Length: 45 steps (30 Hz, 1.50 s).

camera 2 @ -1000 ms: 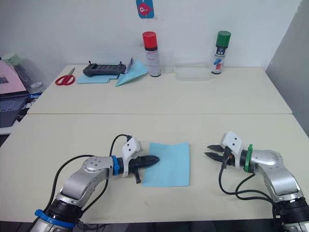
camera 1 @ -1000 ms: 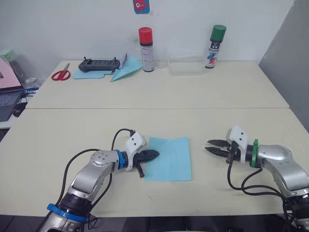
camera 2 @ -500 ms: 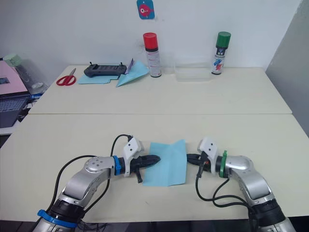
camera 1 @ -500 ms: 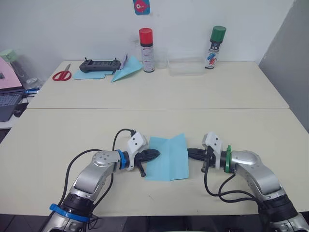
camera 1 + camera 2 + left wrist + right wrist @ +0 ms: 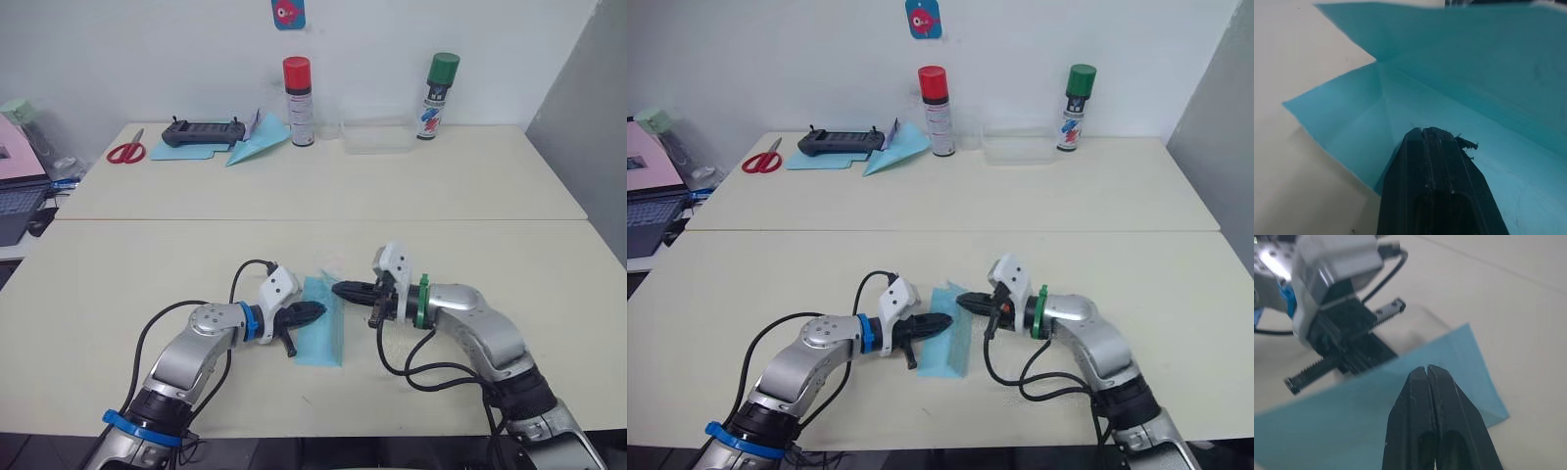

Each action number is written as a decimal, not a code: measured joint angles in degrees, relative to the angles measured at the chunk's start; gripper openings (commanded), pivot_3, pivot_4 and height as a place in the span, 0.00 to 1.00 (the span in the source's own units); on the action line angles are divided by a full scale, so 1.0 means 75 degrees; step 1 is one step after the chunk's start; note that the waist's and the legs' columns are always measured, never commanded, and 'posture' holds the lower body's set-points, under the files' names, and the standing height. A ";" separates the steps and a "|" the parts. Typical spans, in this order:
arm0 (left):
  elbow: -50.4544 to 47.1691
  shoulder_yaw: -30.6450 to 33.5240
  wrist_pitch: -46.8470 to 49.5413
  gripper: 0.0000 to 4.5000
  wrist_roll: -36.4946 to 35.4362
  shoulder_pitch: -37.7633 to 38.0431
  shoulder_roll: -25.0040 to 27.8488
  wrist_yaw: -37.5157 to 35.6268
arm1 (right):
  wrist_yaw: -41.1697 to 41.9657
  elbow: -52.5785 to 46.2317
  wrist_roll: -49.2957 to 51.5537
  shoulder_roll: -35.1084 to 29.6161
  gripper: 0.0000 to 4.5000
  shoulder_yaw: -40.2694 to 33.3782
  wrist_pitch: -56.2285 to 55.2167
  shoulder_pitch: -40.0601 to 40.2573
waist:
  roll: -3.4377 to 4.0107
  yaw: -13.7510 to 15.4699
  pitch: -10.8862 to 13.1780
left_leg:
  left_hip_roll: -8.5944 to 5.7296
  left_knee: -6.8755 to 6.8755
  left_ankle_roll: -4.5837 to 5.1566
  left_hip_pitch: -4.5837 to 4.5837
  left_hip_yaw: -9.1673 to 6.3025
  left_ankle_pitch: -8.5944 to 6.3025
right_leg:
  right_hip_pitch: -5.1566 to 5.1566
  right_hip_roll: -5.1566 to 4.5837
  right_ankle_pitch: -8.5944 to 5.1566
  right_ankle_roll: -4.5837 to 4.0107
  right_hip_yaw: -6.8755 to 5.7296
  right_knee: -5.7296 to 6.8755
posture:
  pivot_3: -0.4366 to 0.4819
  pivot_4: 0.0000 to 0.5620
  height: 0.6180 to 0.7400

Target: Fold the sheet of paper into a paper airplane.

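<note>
The light blue sheet of paper (image 5: 323,339) lies on the near table between my arms. Its left half is flat and its right half stands raised along a crease. My left gripper (image 5: 315,312) is shut, its tip pressing on the flat half (image 5: 1352,117). My right gripper (image 5: 339,290) is shut on the raised right edge and holds it up over the left half. In the right wrist view the shut fingertips (image 5: 1420,377) meet the top edge of the sheet of paper (image 5: 1352,431), with the left gripper behind it.
At the far table's back stand a red-capped spray can (image 5: 297,100), a green-capped can (image 5: 439,95) and a clear box (image 5: 377,137). Red scissors (image 5: 123,152), a black controller (image 5: 201,131) on a blue sheet and a paper dart (image 5: 257,147) lie back left.
My right gripper has moved left from the open table to the sheet's right edge, shut, and lifted that half up toward the left. The left gripper has stayed in place.
</note>
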 measured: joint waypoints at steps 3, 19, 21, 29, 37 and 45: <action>-0.0013 0.0253 0.0118 0.00 -0.0131 0.0044 -0.0012 0.0074 | -0.0056 0.0653 -0.0275 0.0162 0.00 0.0206 -0.0269 -0.0070 | -0.0010 -0.0053 0.0006 | 0.0010 -0.0008 0.0000 -0.0004 0.0008 0.0000 | -0.0011 0.0004 0.0000 0.0000 -0.0001 0.0005 | 0.48 0.27 1.00; -0.0809 0.1777 0.0843 0.00 -0.0625 0.0266 0.1094 0.0144 | 0.0179 0.2009 -0.1174 0.0374 0.00 0.0622 -0.1467 -0.0774 | -0.0030 -0.0231 0.0016 | 0.0030 -0.0036 -0.0001 -0.0062 0.0008 -0.0001 | -0.0087 0.0027 0.0023 0.0033 0.0000 0.0006 | 0.48 0.27 1.00; -0.1058 0.1929 0.0922 0.00 -0.0802 0.0139 0.1094 0.0144 | 0.0203 0.2053 -0.1212 0.0387 0.00 0.0631 -0.1553 -0.0789 | -0.0031 -0.0230 0.0016 | 0.0030 -0.0033 -0.0001 -0.0076 0.0011 -0.0001 | -0.0099 0.0027 0.0027 0.0031 0.0001 0.0007 | 0.48 0.27 1.00; -0.1813 0.0237 0.1275 0.00 -0.0453 0.0239 0.0691 0.0300 | 0.0281 0.2297 -0.1322 0.0545 0.00 0.0644 -0.1694 -0.0947 | -0.0034 -0.0278 0.0015 | 0.0035 -0.0034 -0.0001 -0.0085 0.0016 -0.0001 | -0.0114 0.0041 0.0032 0.0028 0.0012 0.0012 | 0.48 0.27 1.00; -0.1608 -0.0239 0.0585 0.00 0.0154 0.0436 0.0961 0.0261 | 0.0261 0.2939 -0.1462 0.0649 0.00 0.0527 -0.2568 -0.1112 | -0.0034 -0.0247 0.0015 | 0.0045 -0.0031 -0.0001 -0.0098 0.0011 -0.0001 | -0.0128 0.0054 0.0034 0.0019 0.0011 0.0015 | 0.48 0.27 1.00; -0.1585 0.0084 0.0795 0.00 -0.0012 0.0545 0.0944 0.0325 | 0.0302 0.3273 -0.1813 0.0704 0.00 0.0641 -0.3072 -0.1253 | -0.0033 -0.0254 0.0014 | 0.0047 -0.0032 0.0000 -0.0089 0.0008 0.0000 | -0.0124 0.0057 0.0035 0.0017 0.0010 0.0021 | 0.48 0.27 1.00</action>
